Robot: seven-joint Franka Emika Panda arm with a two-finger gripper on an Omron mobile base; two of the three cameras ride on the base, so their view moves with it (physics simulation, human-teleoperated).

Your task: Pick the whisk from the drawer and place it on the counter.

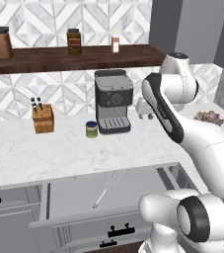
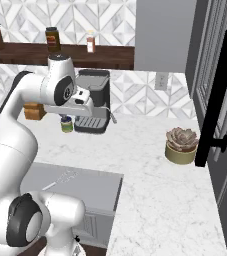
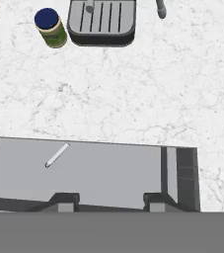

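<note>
Marble-look desk (image 1: 59,148) runs white under a patterned tile wall, with a dark wooden shelf (image 1: 74,58) above carrying jars. On the desk we note a coffee machine (image 1: 113,101), a knife block (image 1: 43,118), a small green jar with a blue lid (image 1: 91,129) and, off to the right, a potted succulent (image 2: 181,145).

Below the desk edge the drawer (image 1: 79,195) stands pulled out, its pale grey floor exposed. The whisk (image 1: 107,189) lies flat inside it, alone, slanted, wire head toward the desk and handle toward the drawer front. In the hand view we see it left of centre as a thin pale stick. We judge the open drawer is what makes a straight drop from above possible.

Our arm is folded high over the desk, with the gripper (image 1: 144,109) well in front of the coffee machine and pointed downward. It is well apart from the whisk. The fingertips (image 3: 64,201) rise at the bottom of the hand view with a clear gap and nothing between them, so we record the gripper as released and empty.

We read this as the approach stage; no pick has begun. The next move, in our judgement, needs the hand to shift toward the whisk and descend, closing across the thin handle. A slim, low-lying metal rod may slip or pin against the drawer floor.
</note>
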